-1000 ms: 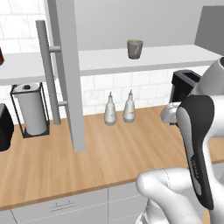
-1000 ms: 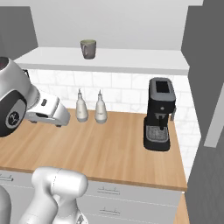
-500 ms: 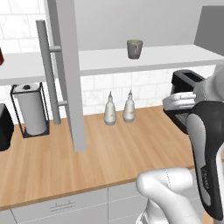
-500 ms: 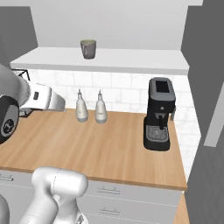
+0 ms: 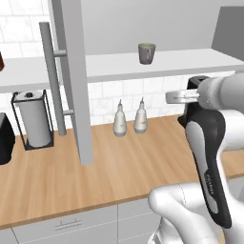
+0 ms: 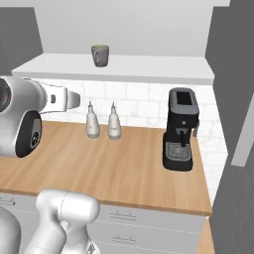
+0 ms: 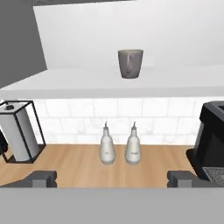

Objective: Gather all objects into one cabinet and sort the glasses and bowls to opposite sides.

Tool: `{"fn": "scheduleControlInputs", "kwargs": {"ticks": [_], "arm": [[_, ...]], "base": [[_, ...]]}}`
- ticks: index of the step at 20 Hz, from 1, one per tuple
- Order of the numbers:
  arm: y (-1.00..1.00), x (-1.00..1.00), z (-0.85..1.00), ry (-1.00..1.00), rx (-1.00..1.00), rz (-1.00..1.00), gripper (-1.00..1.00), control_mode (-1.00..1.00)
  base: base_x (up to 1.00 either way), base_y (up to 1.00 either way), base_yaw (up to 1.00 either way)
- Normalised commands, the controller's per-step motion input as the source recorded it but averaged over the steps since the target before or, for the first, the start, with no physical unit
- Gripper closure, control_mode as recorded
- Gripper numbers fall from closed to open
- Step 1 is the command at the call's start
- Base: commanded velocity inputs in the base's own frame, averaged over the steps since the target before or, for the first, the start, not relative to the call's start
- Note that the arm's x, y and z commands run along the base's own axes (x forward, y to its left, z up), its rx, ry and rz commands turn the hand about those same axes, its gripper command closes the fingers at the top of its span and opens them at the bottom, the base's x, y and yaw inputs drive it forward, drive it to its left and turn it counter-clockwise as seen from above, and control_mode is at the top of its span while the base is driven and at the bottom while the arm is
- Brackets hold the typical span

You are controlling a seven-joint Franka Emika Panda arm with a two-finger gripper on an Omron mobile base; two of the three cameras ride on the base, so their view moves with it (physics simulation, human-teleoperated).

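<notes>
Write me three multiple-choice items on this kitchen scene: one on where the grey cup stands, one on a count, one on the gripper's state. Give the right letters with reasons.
1. Where does the small grey-olive tapered cup stand?
A. on the white shelf floor of the open wall cabinet
B. on the wooden counter beside the bottles
C. on top of the coffee machine

2. How many white bottles stand on the wooden counter by the tiled wall?
A. one
B. two
C. four

3. What is the state of the robot's two-finger gripper?
A. shut on the cup
B. shut on a bottle
C. open, holding nothing

Answers: 1 A, the cup sits on the shelf floor, above the counter. 2 B, a pair of bottles stands side by side. 3 C, the gripper has its finger tips wide apart, nothing between them.
</notes>
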Motion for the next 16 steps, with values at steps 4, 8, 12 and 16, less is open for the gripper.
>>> {"fn": "scheduleControlInputs", "kwargs": {"ticks": [4,8,12,16], "arm": [[0.01,0.61,0.32,-0.08,0.00,0.00,-1.00,-1.00],[0.00,0.67,0.50,0.00,0.02,0.00,-1.00,-1.00],[0.00,0.56,0.35,0.00,0.00,0.00,-1.00,-1.00],[0.00,0.63,0.16,0.00,0.00,0.00,-1.00,-1.00]], "base": [[0.00,0.00,0.00],[0.00,0.00,0.00],[0.00,0.00,0.00],[0.00,0.00,0.00]]}}
